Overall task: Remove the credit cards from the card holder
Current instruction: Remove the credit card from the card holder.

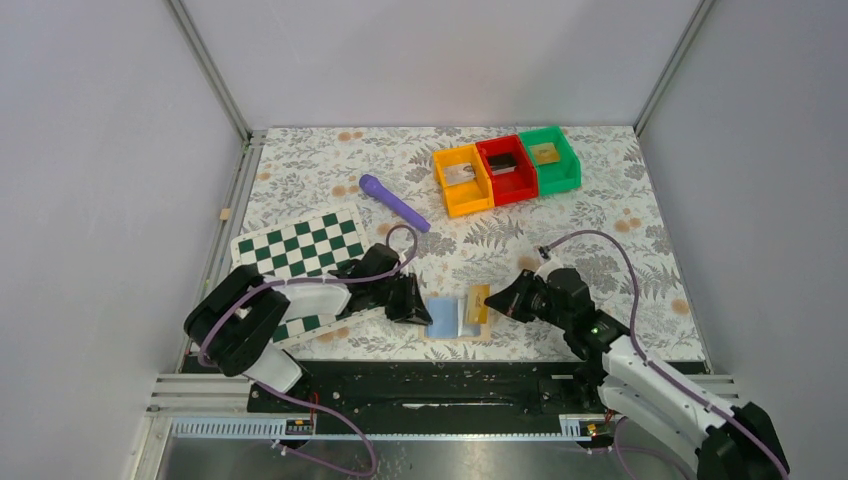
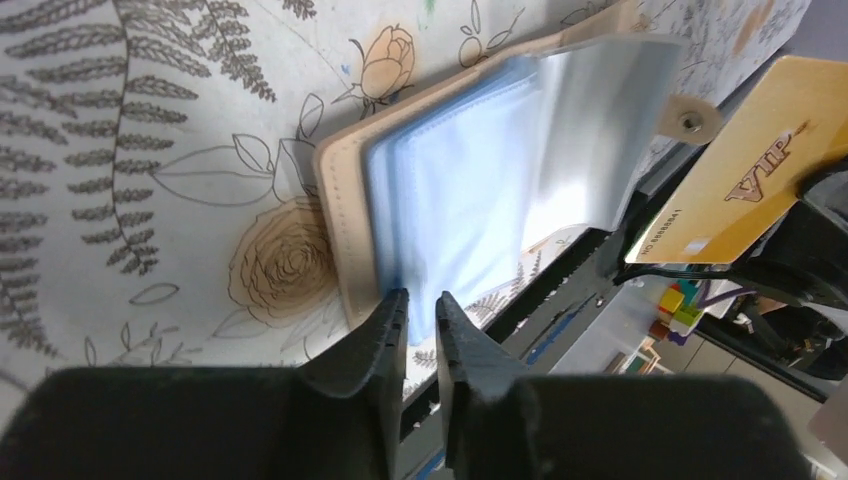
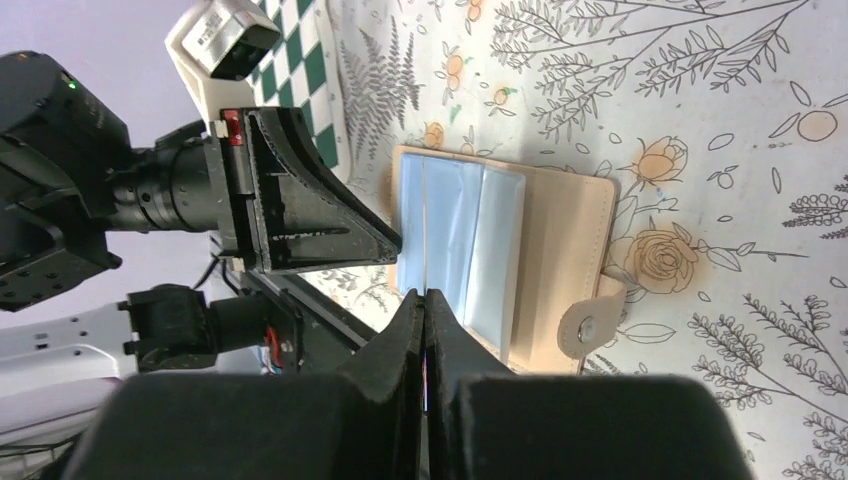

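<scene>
Floral-print counter, and the action's all at the near edge, btwn the two arms. Card holder lies open and flat there, tan cover down, light-blue plastic sleeves up, snap tab sticking out on the right side. Right pincer is clamped tight on a gold VIP card, tilted up over the holder's right half. Card looks clear of the sleeve, so I'd call this mid-extraction: one card out, or v. nearly.

Left pincer sits low at the holder's left edge, jaws almost together w/ a slim gap. Can't tell if it nips a sleeve edge or just pins the cover.

Next, prob: right arm lets go of the card over the holder while left holds the holder down so it doesn't slide.

Sleeves look glossy and floppy, one leaf arching up. More cards inside? Can't say; they read plain blue.
</scene>
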Motion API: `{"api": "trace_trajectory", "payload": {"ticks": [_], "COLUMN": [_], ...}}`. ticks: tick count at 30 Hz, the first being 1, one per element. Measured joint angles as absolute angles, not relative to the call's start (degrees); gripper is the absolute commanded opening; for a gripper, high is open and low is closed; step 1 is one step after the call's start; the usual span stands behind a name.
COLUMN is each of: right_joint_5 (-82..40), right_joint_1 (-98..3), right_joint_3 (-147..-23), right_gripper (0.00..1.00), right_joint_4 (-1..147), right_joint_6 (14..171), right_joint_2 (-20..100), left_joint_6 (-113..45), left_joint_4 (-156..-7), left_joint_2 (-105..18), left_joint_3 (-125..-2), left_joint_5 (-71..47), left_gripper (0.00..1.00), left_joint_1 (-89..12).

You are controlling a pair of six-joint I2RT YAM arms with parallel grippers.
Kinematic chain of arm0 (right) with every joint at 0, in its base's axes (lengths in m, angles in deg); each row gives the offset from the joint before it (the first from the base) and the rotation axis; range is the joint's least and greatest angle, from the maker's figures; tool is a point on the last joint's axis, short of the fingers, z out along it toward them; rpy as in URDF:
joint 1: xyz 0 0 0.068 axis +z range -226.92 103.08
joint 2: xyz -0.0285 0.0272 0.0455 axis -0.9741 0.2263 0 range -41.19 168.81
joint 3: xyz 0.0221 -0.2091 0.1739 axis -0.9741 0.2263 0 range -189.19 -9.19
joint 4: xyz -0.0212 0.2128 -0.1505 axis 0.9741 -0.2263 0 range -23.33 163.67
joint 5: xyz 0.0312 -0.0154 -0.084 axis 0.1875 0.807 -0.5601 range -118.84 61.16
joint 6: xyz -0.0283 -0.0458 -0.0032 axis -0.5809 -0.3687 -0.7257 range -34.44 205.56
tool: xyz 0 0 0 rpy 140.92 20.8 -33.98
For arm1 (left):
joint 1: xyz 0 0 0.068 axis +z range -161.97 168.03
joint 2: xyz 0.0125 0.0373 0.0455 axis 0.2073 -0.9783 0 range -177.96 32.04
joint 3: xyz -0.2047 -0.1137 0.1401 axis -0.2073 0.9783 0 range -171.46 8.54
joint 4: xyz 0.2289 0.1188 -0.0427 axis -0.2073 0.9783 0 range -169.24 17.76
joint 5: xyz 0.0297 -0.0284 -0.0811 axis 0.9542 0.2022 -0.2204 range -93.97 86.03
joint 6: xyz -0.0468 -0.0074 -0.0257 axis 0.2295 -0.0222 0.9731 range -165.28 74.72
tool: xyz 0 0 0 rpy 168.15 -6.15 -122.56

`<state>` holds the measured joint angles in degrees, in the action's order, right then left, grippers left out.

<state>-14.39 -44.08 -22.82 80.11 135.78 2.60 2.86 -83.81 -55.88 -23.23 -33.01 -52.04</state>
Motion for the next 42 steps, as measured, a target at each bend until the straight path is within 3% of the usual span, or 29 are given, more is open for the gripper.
{"api": "trace_trajectory", "payload": {"ticks": [5, 11, 16, 27, 36, 39, 42], "right_joint_5": [-15.8, -18.4, -19.8, -17.1, -17.1, -17.2, -17.2], "right_joint_1": [-44.1, -44.1, -44.1, -44.1, -44.1, -44.1, -44.1], "right_joint_3": [-22.7, -20.0, -19.0, -19.1, -19.1, -19.0, -19.0], "right_gripper": [0.00, 0.00, 0.00, 0.00, 0.00, 0.00, 0.00], "right_joint_4": [74.8, 71.1, 71.0, 76.0, 77.0, 76.9, 76.9], "right_joint_6": [140.1, 148.5, 153.3, 156.8, 157.9, 158.0, 158.0], "right_joint_2": [-5.7, -19.8, -26.1, -22.1, -23.8, -25.4, -26.4], "left_joint_6": [2.8, 5.0, 8.6, 21.0, 24.3, 25.6, 27.5], "left_joint_4": [-79.2, -84.0, -92.7, -116.2, -121.3, -123.7, -126.7], "left_joint_2": [-50.8, -40.8, -39.7, -48.6, -49.5, -50.4, -51.4], "left_joint_3": [-25.0, -26.2, -26.0, -23.6, -23.4, -22.5, -21.2], "left_joint_5": [-31.9, -32.9, -35.2, -39.7, -39.9, -39.9, -40.0], "left_gripper": [0.51, 0.62, 0.67, 0.67, 0.45, 0.31, 0.07], "left_joint_1": [-52.2, -54.4, -57.4, -60.8, -60.8, -60.9, -61.0]}}
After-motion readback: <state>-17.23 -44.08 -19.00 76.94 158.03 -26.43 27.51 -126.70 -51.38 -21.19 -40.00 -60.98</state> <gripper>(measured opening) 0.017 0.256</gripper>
